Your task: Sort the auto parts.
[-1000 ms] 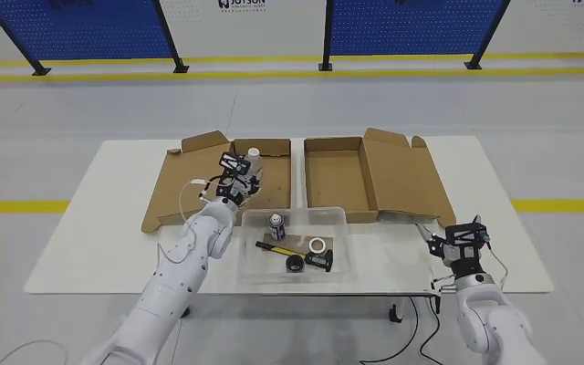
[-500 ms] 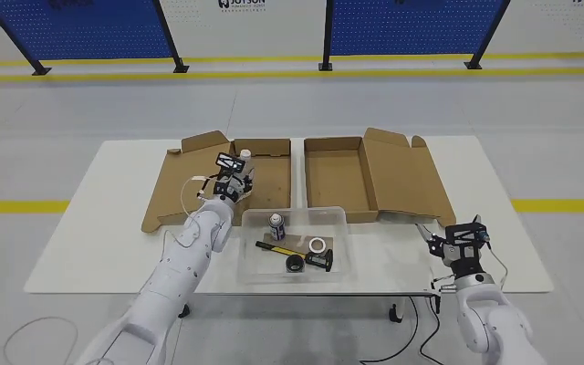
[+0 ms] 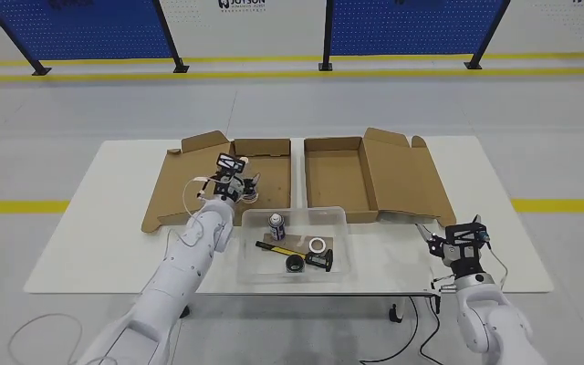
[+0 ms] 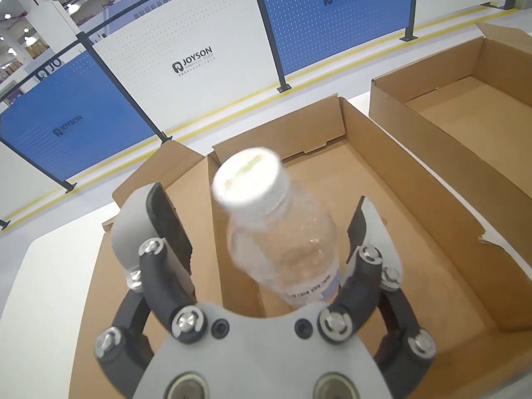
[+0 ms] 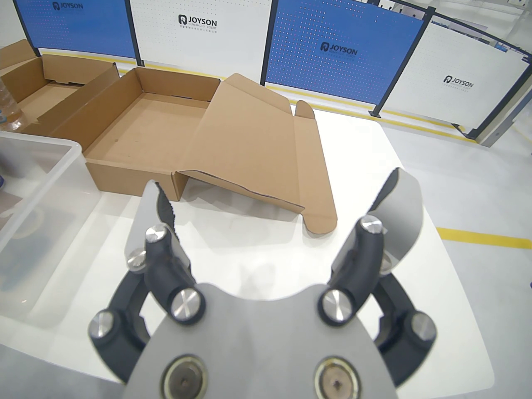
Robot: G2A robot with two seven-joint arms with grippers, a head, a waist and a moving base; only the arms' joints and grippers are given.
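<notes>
While the left gripper (image 4: 259, 205) is open with the clear bottle (image 4: 282, 247) tipped between its fingers over the left box (image 4: 415, 226), most sorting seems left to do — a can (image 3: 276, 224), a tool (image 3: 278, 249) and two rolls (image 3: 317, 245) lie in the clear bin (image 3: 338, 215) — and the right gripper (image 5: 275, 186) sits open.

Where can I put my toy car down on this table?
The right cardboard box is empty inside. The table is bare left of the left cardboard box and right of the right box's flap, by the right gripper. Crowded: the clear bin, holding parts, and the left box, where a bottle is between the left gripper's open fingers.
</notes>
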